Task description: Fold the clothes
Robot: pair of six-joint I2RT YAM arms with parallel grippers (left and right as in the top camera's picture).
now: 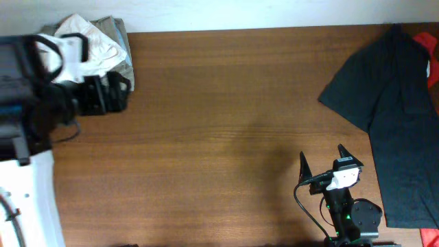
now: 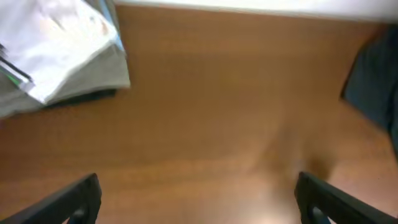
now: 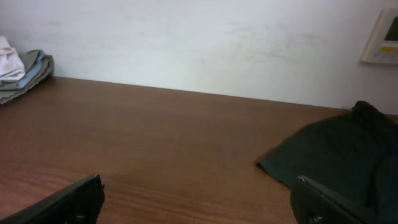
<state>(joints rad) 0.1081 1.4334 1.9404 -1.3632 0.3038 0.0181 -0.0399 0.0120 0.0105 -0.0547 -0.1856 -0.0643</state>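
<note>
Item: white T-shirt (image 1: 88, 42), the folded garment.
Location: far left corner of the wooden table (image 1: 206, 103), lying on top of the folded khaki trousers (image 1: 125, 68) and touching them.
Condition: folded into a flat packet, with straight edges and a corner showing. I judge the fold finished.
My left gripper (image 1: 120, 92): fingers wide apart and holding nothing, high above the table near the pile. My left wrist view shows bare wood between the fingers, with the shirt off to the upper left.
My right gripper (image 1: 321, 154): fingers spread and empty, well apart from the shirt, near the dark charcoal garment (image 1: 398, 103).
Step in hand (judgement): leave the shirt on the stack and move my left arm away.
Method, left: keep the fingers open and clear of the white layer, so the shirt stays on the trousers.
Method, right: stay still, clear of the shirt.
Risk: pulling the khaki pile off the table, or disturbing the folded shirt.
Not mine to touch: the charcoal garment and the red cloth (image 1: 431, 48) at the far right.
</note>
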